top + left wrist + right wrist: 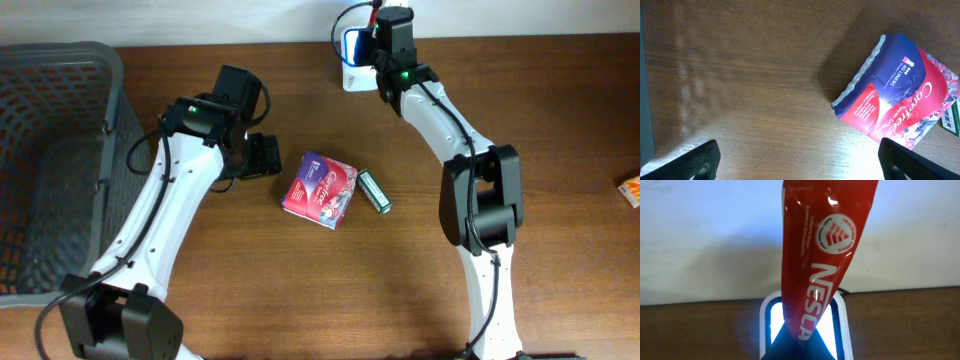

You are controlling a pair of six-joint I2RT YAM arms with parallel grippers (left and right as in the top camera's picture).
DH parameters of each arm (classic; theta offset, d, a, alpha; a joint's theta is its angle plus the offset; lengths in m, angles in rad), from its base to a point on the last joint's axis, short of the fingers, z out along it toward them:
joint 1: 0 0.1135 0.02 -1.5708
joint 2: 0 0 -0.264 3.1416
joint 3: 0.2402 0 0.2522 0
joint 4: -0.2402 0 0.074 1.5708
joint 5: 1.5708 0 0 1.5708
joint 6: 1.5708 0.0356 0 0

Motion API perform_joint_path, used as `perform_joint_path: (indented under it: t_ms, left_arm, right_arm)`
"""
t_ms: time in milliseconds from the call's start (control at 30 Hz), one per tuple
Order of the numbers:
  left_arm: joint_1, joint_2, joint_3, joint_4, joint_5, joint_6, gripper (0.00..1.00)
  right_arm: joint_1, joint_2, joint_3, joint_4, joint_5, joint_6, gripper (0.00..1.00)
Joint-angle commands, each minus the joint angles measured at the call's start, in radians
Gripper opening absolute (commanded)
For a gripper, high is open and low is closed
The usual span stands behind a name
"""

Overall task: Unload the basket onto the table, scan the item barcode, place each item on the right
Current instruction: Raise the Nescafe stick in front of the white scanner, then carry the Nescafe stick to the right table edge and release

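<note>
The grey basket sits at the 9 o'clock edge of your counter. Your left tool hovers well above the wood, just at 9 o'clock of the Carefree packet. Its fingers are spread wide and hold nothing. A small green box lies just beside that packet on its 3 o'clock side. Up at 12 o'clock, your right tool is clamped tight on the red sachet. The sachet rises from the jaws in front of the lit scanner at the back wall. An orange packet lies well apart at the 3 o'clock edge.

You are in the scanning step, with the sachet presented at the scanner window. The wrist view gives you only the brand face. No barcode shows, so I cannot tell whether the code meets the light. As I judge it, your next move is to open the right jaws and let the sachet go. Grip firmly until then, since the foil looks slick and limp.
</note>
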Motion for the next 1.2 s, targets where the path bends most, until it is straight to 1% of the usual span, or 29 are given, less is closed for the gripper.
perform_joint_path:
  t_ms: [0,67,133,200,267,333,400,500,600,700,767,800,833,867,933,1000,1033,1100,1133,1167]
  left_arm:
    - [0.002,-0.007,0.002,-0.001,-0.007,-0.009,0.99]
    - [0.002,-0.007,0.002,-0.001,-0.007,-0.009,0.99]
    - [0.002,-0.007,0.002,-0.001,-0.007,-0.009,0.99]
    - [0.002,-0.007,0.002,-0.001,-0.007,-0.009,0.99]
    - [0.002,-0.007,0.002,-0.001,-0.007,-0.009,0.99]
    - [0.002,-0.007,0.002,-0.001,-0.007,-0.009,0.99]
    - [0.002,-0.007,0.002,-0.001,-0.007,-0.009,0.99]
    - [0.002,-0.007,0.002,-0.001,-0.007,-0.009,0.99]
    - [0.002,-0.007,0.002,-0.001,-0.007,-0.009,0.99]
    - [0.002,-0.007,0.002,-0.001,-0.007,-0.009,0.99]
    - [0.002,-0.007,0.002,-0.001,-0.007,-0.009,0.99]
    - [0.002,-0.007,0.002,-0.001,-0.007,-0.009,0.99]
    - [0.002,-0.007,0.002,-0.001,-0.007,-0.009,0.99]
    - [0.002,-0.007,0.002,-0.001,-0.007,-0.009,0.99]
    - [0.002,-0.007,0.002,-0.001,-0.007,-0.009,0.99]
    - [0.002,-0.007,0.002,-0.001,-0.007,-0.009,0.99]
    - [0.002,-0.007,0.002,-0.001,-0.007,-0.009,0.99]
    - [0.002,-0.007,0.002,-0.001,-0.007,-0.009,0.99]
    - [0.002,-0.007,0.002,-0.001,-0.007,-0.009,0.99]
    - [0.002,-0.007,0.002,-0.001,-0.007,-0.009,0.99]
  right_arm:
    - [-0.002,-0.058,0.022,-0.026,0.025,0.006,0.04]
    - [-0.021,-0.115,0.022,-0.088,0.026,0.006,0.04]
    - [-0.069,-0.199,0.022,-0.175,0.092,0.010,0.04]
    - [-0.176,-0.305,0.022,-0.357,0.241,0.105,0.04]
    - [-0.283,-0.344,0.022,-0.486,0.246,0.115,0.04]
    - [-0.455,-0.338,0.022,-0.667,0.246,0.114,0.04]
    - [-0.607,-0.314,0.017,-0.785,0.245,0.114,0.04]
    - [-0.790,-0.235,0.013,-0.888,0.235,0.114,0.04]
    - [-0.881,-0.167,0.013,-0.913,0.223,0.114,0.04]
    - [-0.921,-0.135,0.013,-0.889,0.112,0.082,0.04]
    - [-0.915,-0.134,0.013,-0.866,0.098,0.083,0.05]
    - [-0.912,-0.134,0.013,-0.867,0.098,0.084,0.07]
    - [-0.910,-0.134,0.008,-0.867,0.098,0.084,0.11]
    - [-0.910,-0.134,-0.003,-0.867,0.098,0.084,0.20]
    - [-0.910,-0.132,-0.041,-0.863,0.098,0.084,0.25]
    - [-0.910,-0.131,-0.051,-0.888,0.098,0.084,0.43]
    - [-0.910,-0.135,-0.049,-0.903,0.098,0.084,0.46]
    - [-0.910,-0.160,-0.035,-0.944,0.082,0.084,0.47]
    - [-0.910,-0.196,-0.020,-0.973,0.030,0.083,0.47]
    - [-0.910,-0.239,0.003,-1.015,-0.068,0.084,0.47]
